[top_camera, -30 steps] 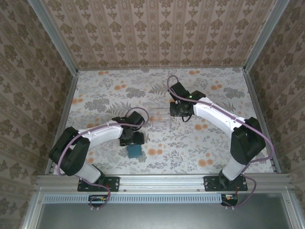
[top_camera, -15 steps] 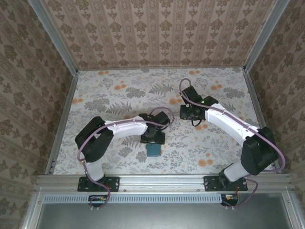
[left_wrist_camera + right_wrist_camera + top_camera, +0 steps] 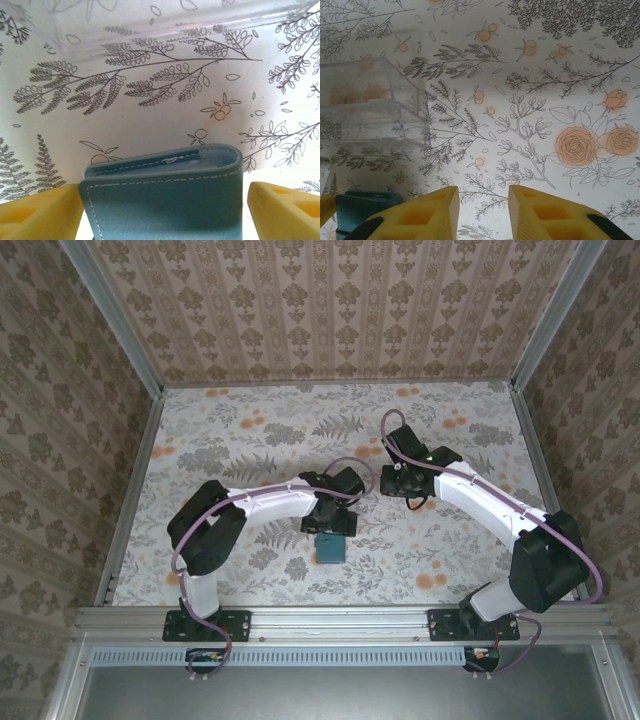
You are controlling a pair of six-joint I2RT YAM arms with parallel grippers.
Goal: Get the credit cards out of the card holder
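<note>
1. The desk (image 3: 230, 430) is floral and carries everything.
2. The tray (image 3: 370, 105) is clear and looks empty. It sits just beyond the holder, likely to receive cards.
3. The holder (image 3: 165, 195) is teal and folded shut at the desk's front middle. No cards show; presumably they are inside.
4. The left end effector (image 3: 162, 212) is wide open around the holder's sides, not gripping it.
5. The right end effector (image 3: 482, 210) is slightly parted and empty, hovering nearby, probably to open the holder.

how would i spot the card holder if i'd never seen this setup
On the floral table, look near the front middle, just under the left gripper. The wallet sits there, folded shut: a solid teal rectangle with pale stitching, unlike the see-through tray beyond it.
</note>
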